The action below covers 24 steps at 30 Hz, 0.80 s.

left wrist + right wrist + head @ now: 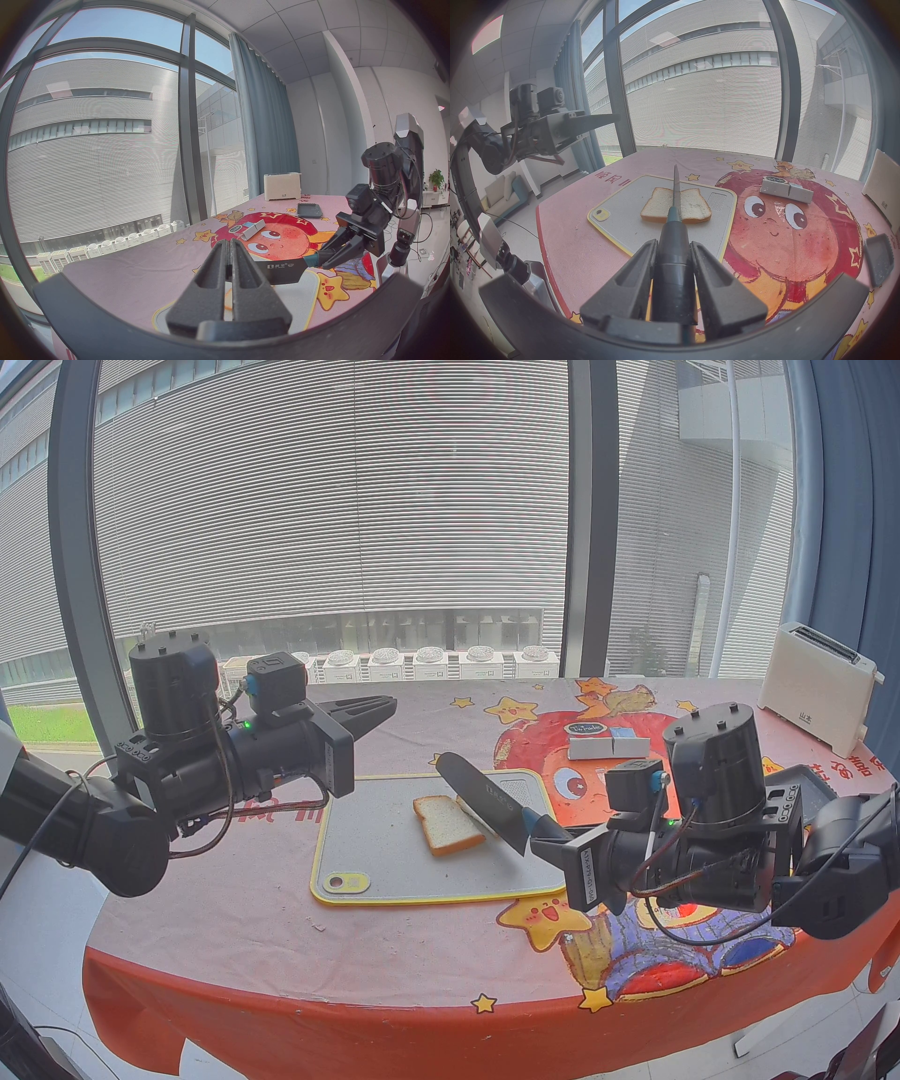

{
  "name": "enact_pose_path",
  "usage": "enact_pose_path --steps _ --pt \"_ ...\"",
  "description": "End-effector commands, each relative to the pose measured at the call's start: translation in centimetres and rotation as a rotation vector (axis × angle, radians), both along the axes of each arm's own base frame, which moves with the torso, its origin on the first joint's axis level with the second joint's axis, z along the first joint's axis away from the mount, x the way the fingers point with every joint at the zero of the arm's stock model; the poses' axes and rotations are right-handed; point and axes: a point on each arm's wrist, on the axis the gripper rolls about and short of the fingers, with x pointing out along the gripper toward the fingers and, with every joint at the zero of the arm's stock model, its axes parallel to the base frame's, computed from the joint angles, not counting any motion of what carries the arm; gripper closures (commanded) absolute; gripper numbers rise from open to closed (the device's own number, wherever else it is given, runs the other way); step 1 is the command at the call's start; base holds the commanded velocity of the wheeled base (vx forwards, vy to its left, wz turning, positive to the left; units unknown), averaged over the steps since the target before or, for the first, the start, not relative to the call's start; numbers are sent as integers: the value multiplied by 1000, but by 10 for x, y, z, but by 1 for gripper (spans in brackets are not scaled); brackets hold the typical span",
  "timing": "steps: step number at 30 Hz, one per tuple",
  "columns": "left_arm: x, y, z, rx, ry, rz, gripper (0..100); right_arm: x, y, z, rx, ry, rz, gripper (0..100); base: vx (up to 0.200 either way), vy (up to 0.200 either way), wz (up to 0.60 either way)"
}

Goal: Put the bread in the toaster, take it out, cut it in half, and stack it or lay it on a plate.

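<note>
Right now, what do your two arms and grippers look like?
Left gripper and right gripper: matte black, wedge-shaped fingers with triangular cut-outs. Behind each sit a boxy camera block with a blue connector, a round black joint drum, a green light, white labels and loose black cables.

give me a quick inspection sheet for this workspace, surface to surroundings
surface: table cloth with cartoon print; cutting board lies on it
job's things: bread slice flat on the cutting board; knife blade over it; toaster at the far right corner; dark tray near it
clutter: small boxes beyond the board
grippers: left gripper shut, empty, above the table's left side; right gripper shut on the knife handle
cables: black cables along both wrists
surroundings: window wall, blue curtain
</note>
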Motion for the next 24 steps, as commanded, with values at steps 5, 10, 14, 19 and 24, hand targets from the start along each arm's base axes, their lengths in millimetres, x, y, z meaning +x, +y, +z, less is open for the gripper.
enact_pose_path --steps 5,10,14,19,24 --pt "-13 6 9 -9 -22 3 100 0 -1 1 2 -4 -2 100 0 0 0" --pt "-13 5 2 1 1 -2 100 -4 3 -1 -3 2 15 100 0 0 0" --pt "-11 2 3 -2 -5 -9 100 -4 4 -3 -6 7 19 100 0 0 0" --pt "15 -21 -4 -4 -6 -38 100 -3 5 -2 -3 3 10 100 0 0 0" --pt "37 -48 -13 -5 -5 -78 100 -2 5 -1 -5 -1 -3 100 0 0 0"
